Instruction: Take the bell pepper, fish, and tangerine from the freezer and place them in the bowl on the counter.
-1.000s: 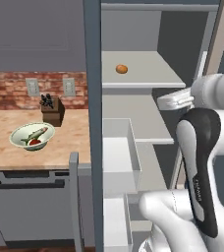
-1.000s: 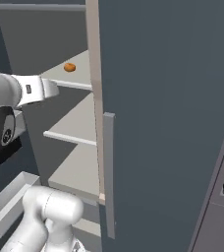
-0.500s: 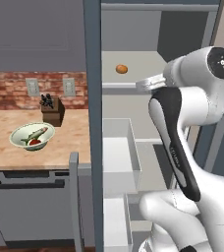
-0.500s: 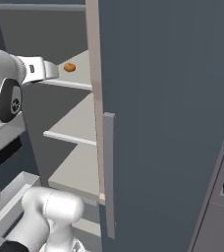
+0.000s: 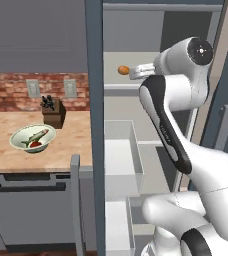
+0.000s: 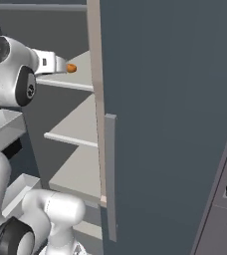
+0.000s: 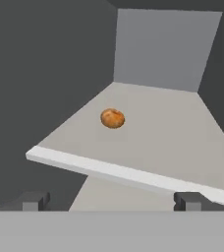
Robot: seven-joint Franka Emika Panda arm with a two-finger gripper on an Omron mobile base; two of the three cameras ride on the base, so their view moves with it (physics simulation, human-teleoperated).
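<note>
Hand view: the tangerine [image 7: 112, 118] lies alone on the freezer shelf [image 7: 148, 133], ahead of the empty gripper [image 7: 110, 201], whose jaws are spread wide. It is judged light, round and prone to rolling, so it is best taken across its middle.

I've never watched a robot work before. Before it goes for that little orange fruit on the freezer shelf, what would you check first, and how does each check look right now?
1. Gripper open: ok, the finger tips stand wide apart.
2. Gripper empty: ok, nothing between the fingers.
3. Tangerine in sight and free: ok, it sits alone on the white shelf, ahead of the hand.
4. Gripper at the fruit: not ok, it is short of the shelf edge.
5. Freezer open: ok.
6. Bowl ready on the counter: ok, it already holds the fish and bell pepper; whether room remains, cannot tell.
</note>
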